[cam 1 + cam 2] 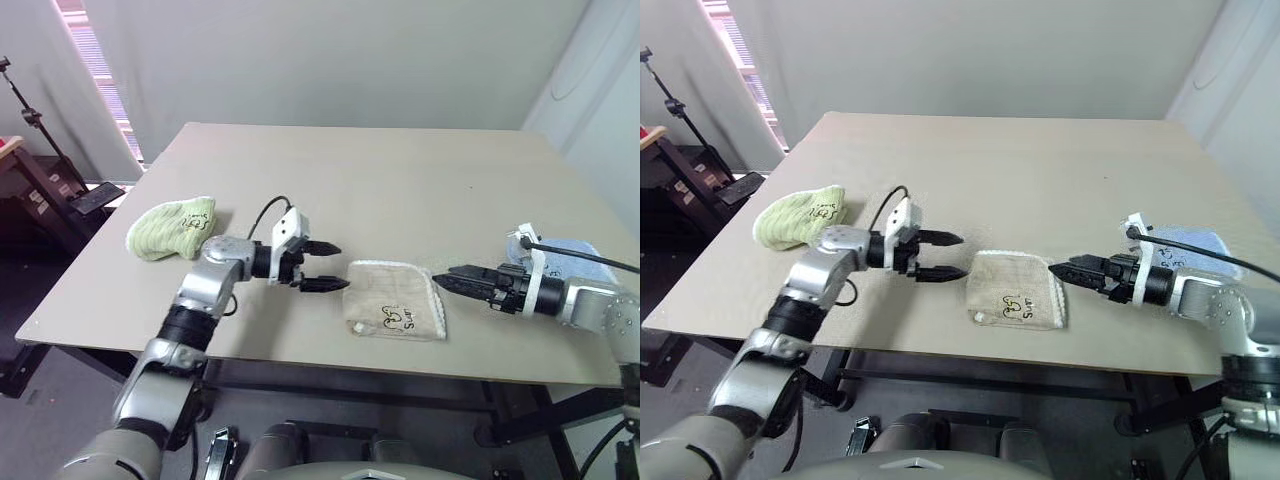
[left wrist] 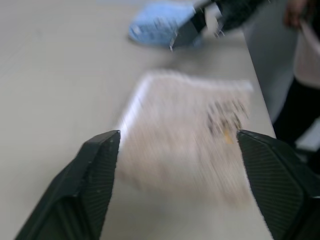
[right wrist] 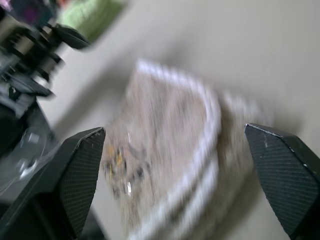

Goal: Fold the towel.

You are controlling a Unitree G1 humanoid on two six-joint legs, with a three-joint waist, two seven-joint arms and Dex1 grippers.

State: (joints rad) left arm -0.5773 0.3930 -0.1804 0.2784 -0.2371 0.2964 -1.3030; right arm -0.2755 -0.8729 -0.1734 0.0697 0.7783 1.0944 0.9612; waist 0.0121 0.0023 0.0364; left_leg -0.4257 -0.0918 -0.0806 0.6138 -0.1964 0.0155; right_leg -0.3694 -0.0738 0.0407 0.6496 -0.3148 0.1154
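Left end effector [image 1: 322, 266] and right end effector [image 1: 452, 279]: spread wide, nothing held | beige terry towel with white corded edging [image 1: 394, 299]: lying folded between them on tan tabletop [image 1: 400, 180], near its front edge | advice: both are best withdrawn clear without snagging folds.

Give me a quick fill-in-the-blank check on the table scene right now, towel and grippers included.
1. The towel lies folded on the table between the ____ grippers.
2. The left gripper has its fingers ____, holding nothing.
3. The cloth near the table's left edge is light ____.
4. The cloth behind the right gripper is light ____.

Missing words: two; open; green; blue
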